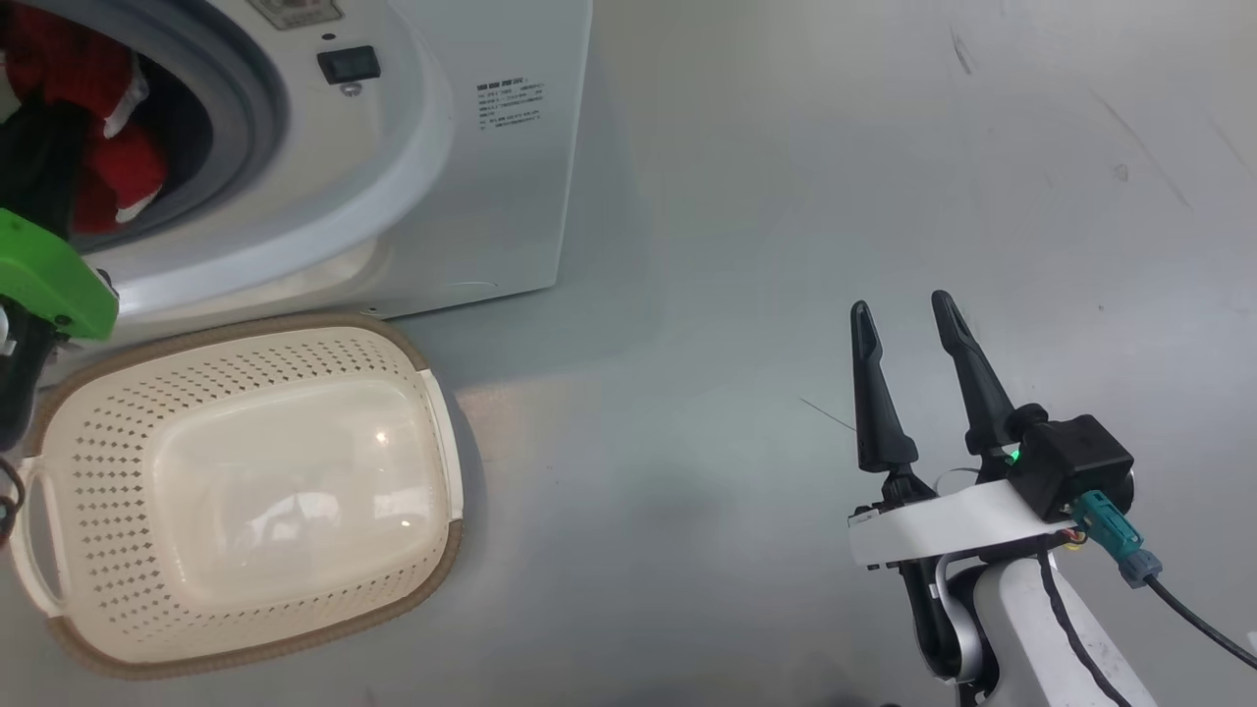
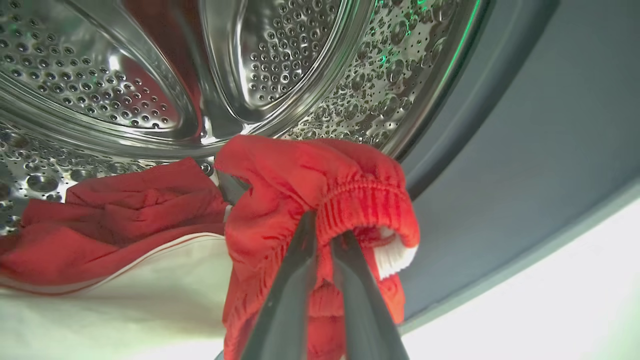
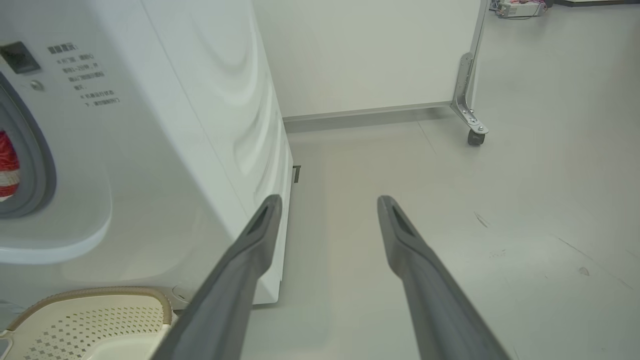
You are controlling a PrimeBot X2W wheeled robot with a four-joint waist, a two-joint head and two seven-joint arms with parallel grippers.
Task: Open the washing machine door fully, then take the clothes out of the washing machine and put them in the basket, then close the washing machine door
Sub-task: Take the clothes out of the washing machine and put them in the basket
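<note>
1. The left gripper (image 2: 324, 227) is inside the washing machine (image 1: 491, 196). Its two fingers are pinched together on the ribbed elastic band (image 2: 360, 200) of a red piece of the clothes (image 2: 300, 170).
2. The held piece sits at the drum (image 2: 280, 60) mouth, just inside the grey gasket (image 2: 500, 150). Loose cloth drapes down both sides of the fingers.
3. A second red piece (image 2: 125, 210) with a pale panel and white stripe lies flat beside it on the drum floor. I cannot tell whether the two overlap.
4. Handling, as I judge it: the fabric is light, soft and limp, with nothing breakable. It will sag and trail from any single pinch.
5. Best hold: the gathered band is the thickest and least slippery part. A grip there should carry the whole piece, whereas thin single-layer cloth could slide out.
6. Risks: a trailing end may drag over the gasket lip or pull the neighbouring piece along. Lift high enough to clear the rim.
7. The right gripper (image 1: 901, 304) hangs over bare floor (image 1: 737, 245) well away from the washer, fingers spread wide, holding nothing.
8. The basket (image 1: 245, 334) sits on the floor directly below the drum mouth, touching or nearly touching the machine's front, with no cloth in it.
9. Stage, in my judgement: first garment gripped, not yet drawn out.
</note>
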